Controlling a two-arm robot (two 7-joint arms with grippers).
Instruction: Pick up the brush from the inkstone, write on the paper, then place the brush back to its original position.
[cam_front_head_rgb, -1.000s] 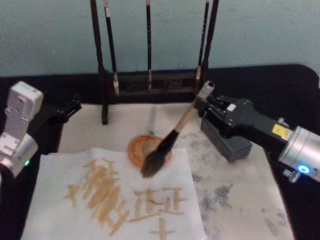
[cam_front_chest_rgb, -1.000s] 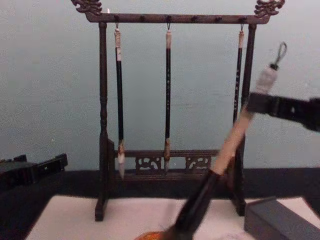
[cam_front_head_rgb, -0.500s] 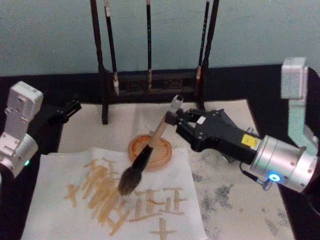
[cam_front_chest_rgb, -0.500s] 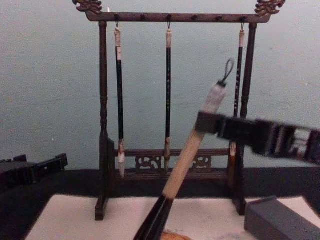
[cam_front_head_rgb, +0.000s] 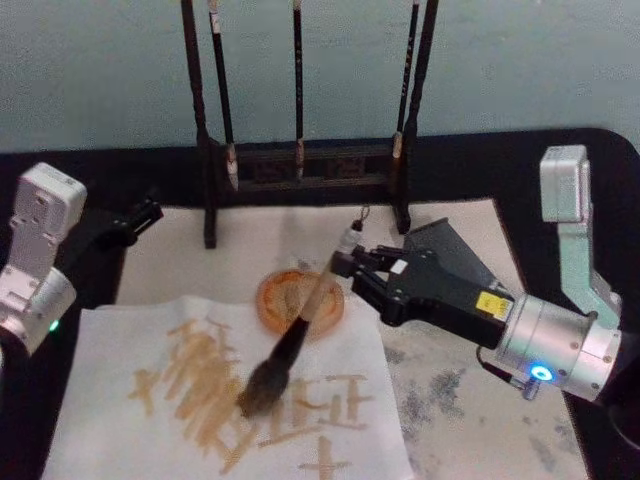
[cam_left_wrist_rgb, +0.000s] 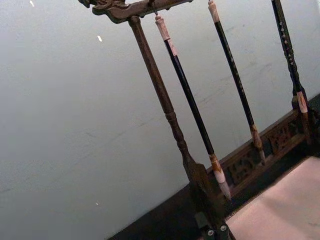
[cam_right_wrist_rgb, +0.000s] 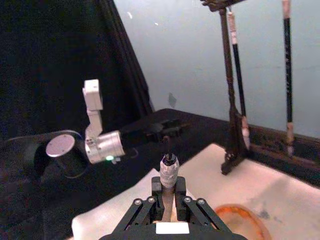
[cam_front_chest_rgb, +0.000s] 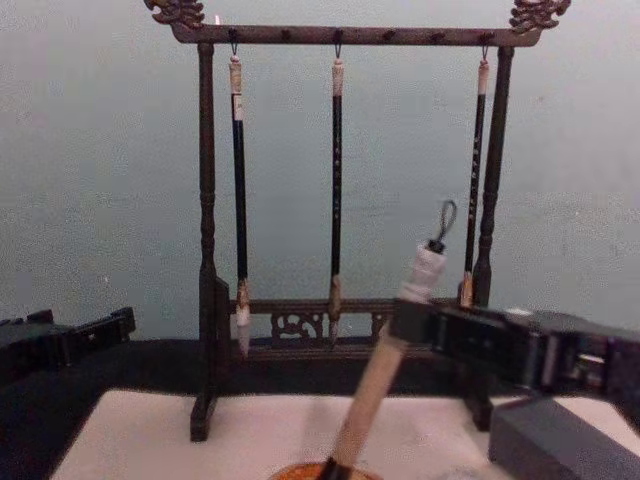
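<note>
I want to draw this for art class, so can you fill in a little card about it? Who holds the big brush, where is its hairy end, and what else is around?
Holder: right gripper, shut on the brush just below its white end cap
Brush tilt: leaning, bristles low and toward the robot's left
Bristles: down on the paper, among tan strokes
Inkstone: inkstone, a dark block on the right
Other arm: left gripper, parked at the left
Nearby: orange dish; rack with three thin brushes hanging

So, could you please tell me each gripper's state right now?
Left gripper: parked at the left, state cannot be told.
Right gripper: closed, holding the brush.
</note>
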